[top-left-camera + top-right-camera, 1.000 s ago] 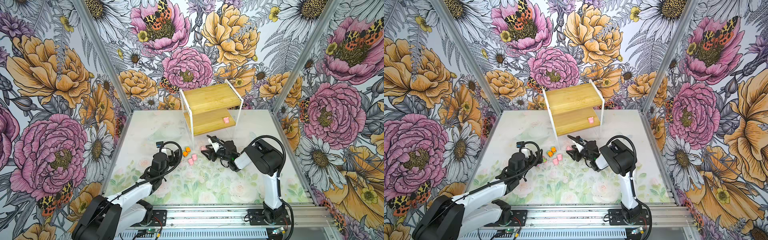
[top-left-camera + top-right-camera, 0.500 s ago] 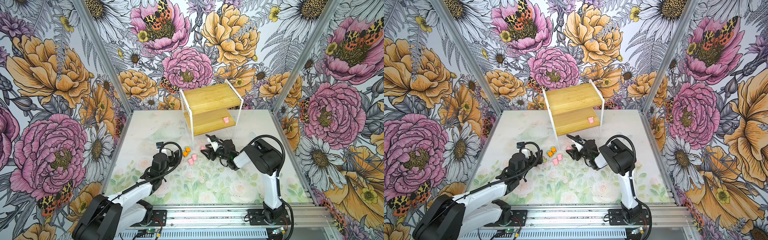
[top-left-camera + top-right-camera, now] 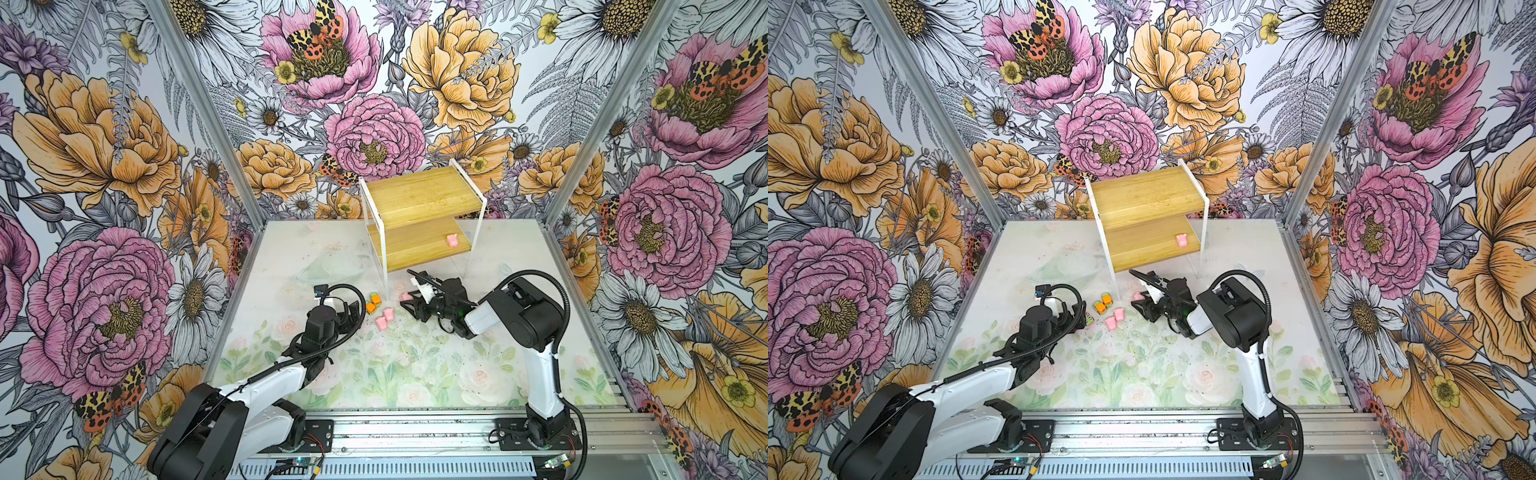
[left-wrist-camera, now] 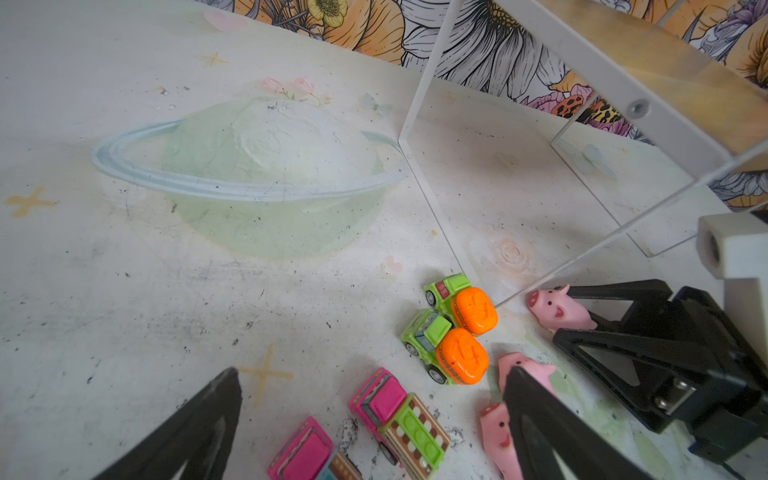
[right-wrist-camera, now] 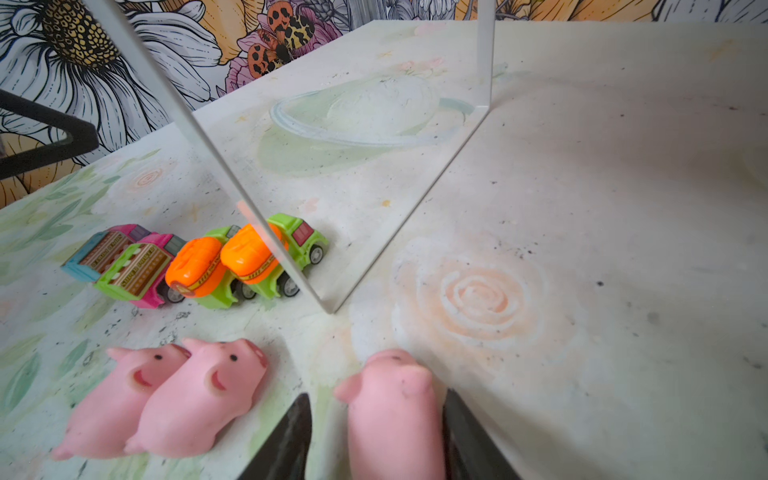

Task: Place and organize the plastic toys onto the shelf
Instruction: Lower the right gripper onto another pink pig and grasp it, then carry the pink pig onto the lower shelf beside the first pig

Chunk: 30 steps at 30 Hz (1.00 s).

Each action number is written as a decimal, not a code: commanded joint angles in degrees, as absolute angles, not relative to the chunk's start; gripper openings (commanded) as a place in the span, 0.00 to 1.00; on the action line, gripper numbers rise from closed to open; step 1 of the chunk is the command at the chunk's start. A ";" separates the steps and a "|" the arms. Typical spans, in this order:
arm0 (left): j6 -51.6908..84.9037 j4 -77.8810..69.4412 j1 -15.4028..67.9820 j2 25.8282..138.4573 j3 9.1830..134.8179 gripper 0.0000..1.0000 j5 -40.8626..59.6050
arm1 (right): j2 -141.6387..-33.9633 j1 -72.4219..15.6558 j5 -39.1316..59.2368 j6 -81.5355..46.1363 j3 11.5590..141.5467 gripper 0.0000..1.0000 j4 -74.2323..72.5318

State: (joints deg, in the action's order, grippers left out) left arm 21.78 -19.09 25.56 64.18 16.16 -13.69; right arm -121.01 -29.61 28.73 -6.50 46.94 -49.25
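Shelf point(image 3: 415, 195) at the back middle of the table point(image 3: 498, 374). Upper board bare. Lower board: one pale pink pig point(image 3: 452, 240), upright near the right end. Nothing else up there.

Down on the table, clustered around the shelf's front left leg point(image 3: 383, 270), seven toys:
- two orange-and-green cars point(image 4: 461, 357), side by side and touching, just beside the foot of the leg
- two pink cars point(image 4: 399, 419), side by side, next in line past the orange pair, one green-bedded, one teal-bedded
- two pigs point(image 5: 199, 399), flank to flank, just in front of the leg
- a fourth pig point(image 4: 557, 312), apart from that pair, on the far side of the leg from the cars

Right gripper point(image 5: 378, 397): low at the table, jaws partly apart, straddling the fourth pig. One finger against its flank, a sliver of gap at the other in the right wrist view. No firm pinch yet, by the look of it. Seems to be resting on the table, not lifted.

Left gripper point(image 4: 372, 374): spread wide, empty, poised low over the pink cars, one finger beside the pig pair.

Tally, as a judgement: one of eight placed, one being picked, six untouched. Early going. Also left to do: arranging by kind on the boards. No grouping to assess with a single pig up.
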 commanded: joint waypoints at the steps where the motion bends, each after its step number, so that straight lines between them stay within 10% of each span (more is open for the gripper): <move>1: 22.46 -20.24 26.13 63.50 16.74 0.99 -13.20 | -122.19 -30.23 28.99 -5.96 47.07 0.48 -48.54; 30: 22.85 -20.33 26.97 65.59 18.29 0.99 -12.89 | -101.89 -27.74 23.58 -15.03 37.14 0.27 -56.47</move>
